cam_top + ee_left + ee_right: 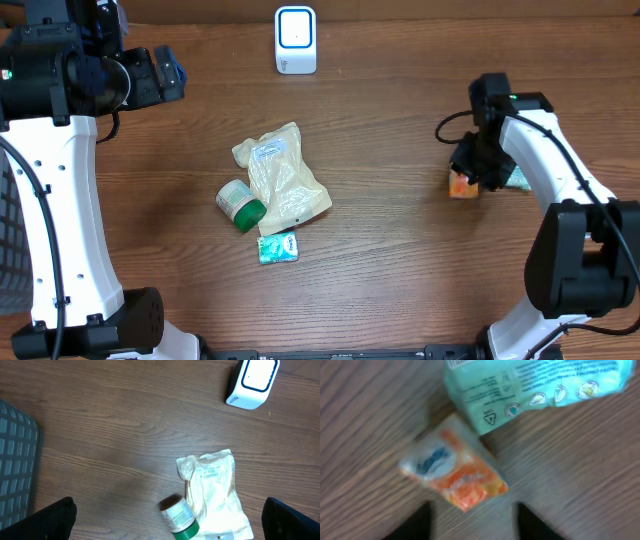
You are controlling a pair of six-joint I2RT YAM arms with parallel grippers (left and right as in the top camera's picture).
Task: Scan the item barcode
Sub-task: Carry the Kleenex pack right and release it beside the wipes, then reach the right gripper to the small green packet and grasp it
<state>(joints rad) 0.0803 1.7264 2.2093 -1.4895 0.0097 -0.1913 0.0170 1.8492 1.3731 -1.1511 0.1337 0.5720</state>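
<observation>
beside teal pouch lies an orange packet; right fingers, left fingers spread, empty.

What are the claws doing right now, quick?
Left claw: open, holding nothing.
Right claw: open, at the orange packet, not gripping it.

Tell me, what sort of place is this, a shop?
Probably a lab bench set up like a shop checkout: a white barcode scanner stands on a wooden table with small packaged goods, such as a beige pouch and a green-capped bottle.
</observation>
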